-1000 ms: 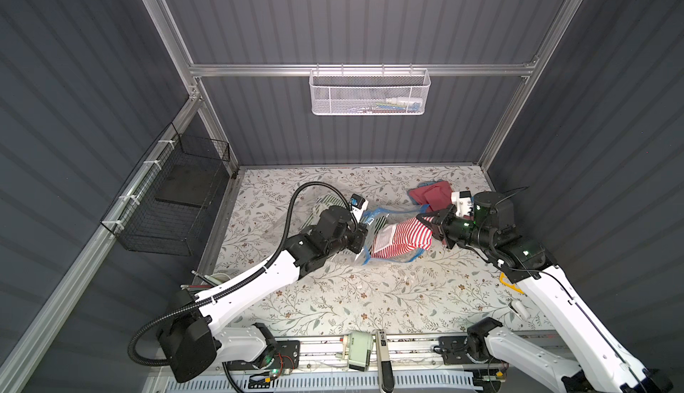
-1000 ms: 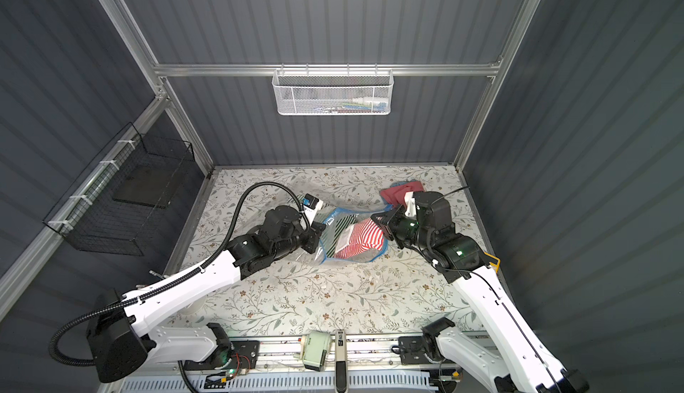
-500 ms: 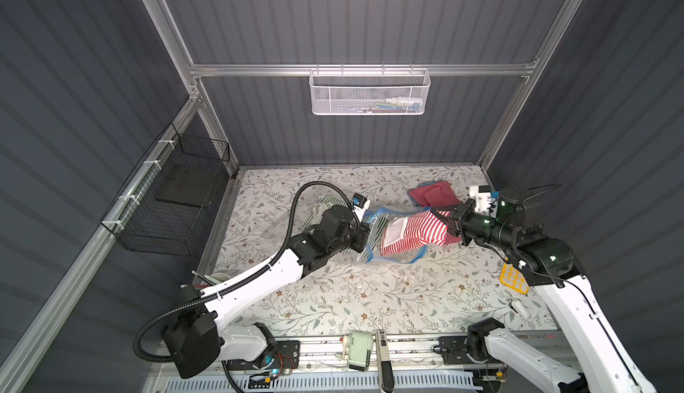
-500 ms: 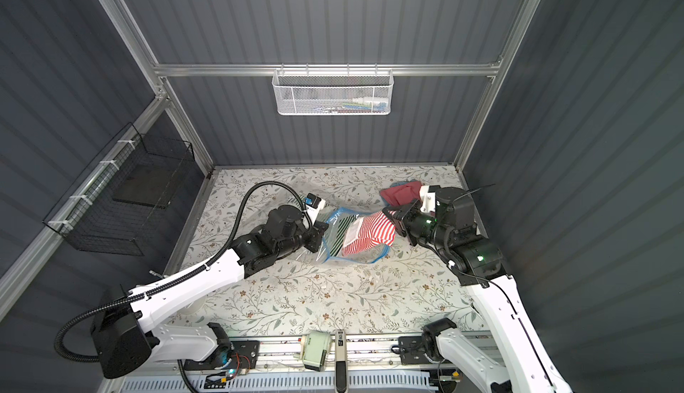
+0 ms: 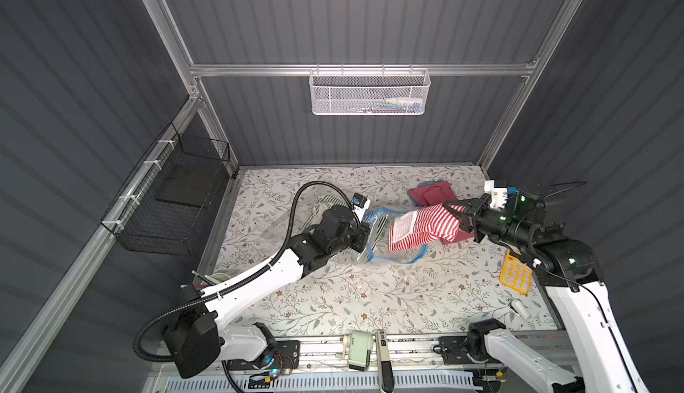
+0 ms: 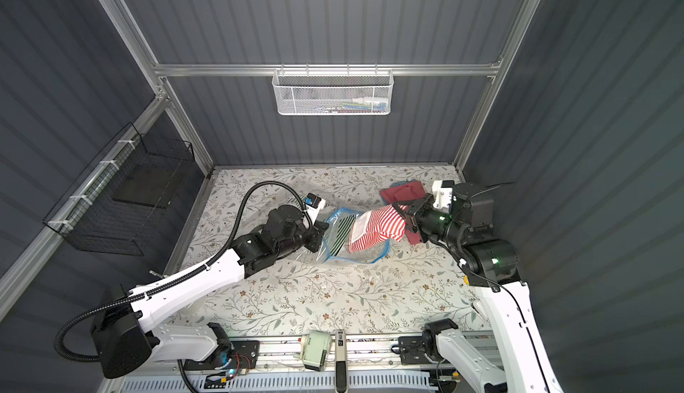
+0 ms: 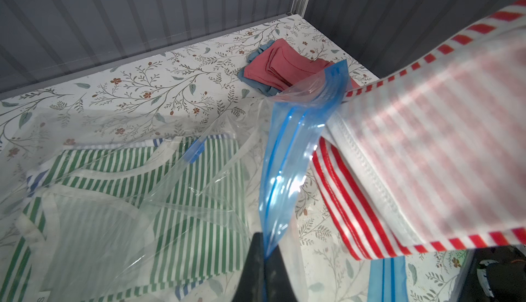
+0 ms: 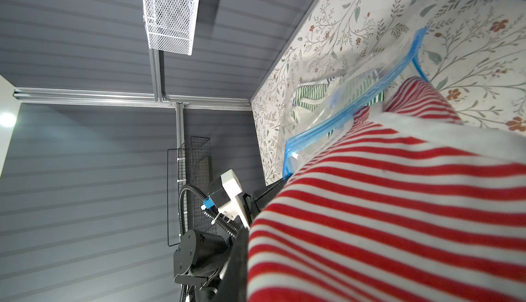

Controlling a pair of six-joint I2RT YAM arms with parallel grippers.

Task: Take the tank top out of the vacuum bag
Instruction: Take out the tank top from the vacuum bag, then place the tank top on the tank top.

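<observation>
Crinkly, glossy clear-plastic vacuum bag (image 7: 287, 155)

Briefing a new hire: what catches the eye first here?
The red-and-white striped tank top stands out mid-table, held up by the shut right hand with its other end at the bag's mouth. Beside it lies the clear vacuum bag, pinched at its blue edge by the shut left hand. A green-striped garment is inside.

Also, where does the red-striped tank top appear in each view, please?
Top view: tank top, just right of centre.
Top view: tank top, just right of centre.
Left wrist: tank top, close and blurred.
Right wrist: tank top, filling the foreground.
Shared landmark: the blue zip strip.
</observation>
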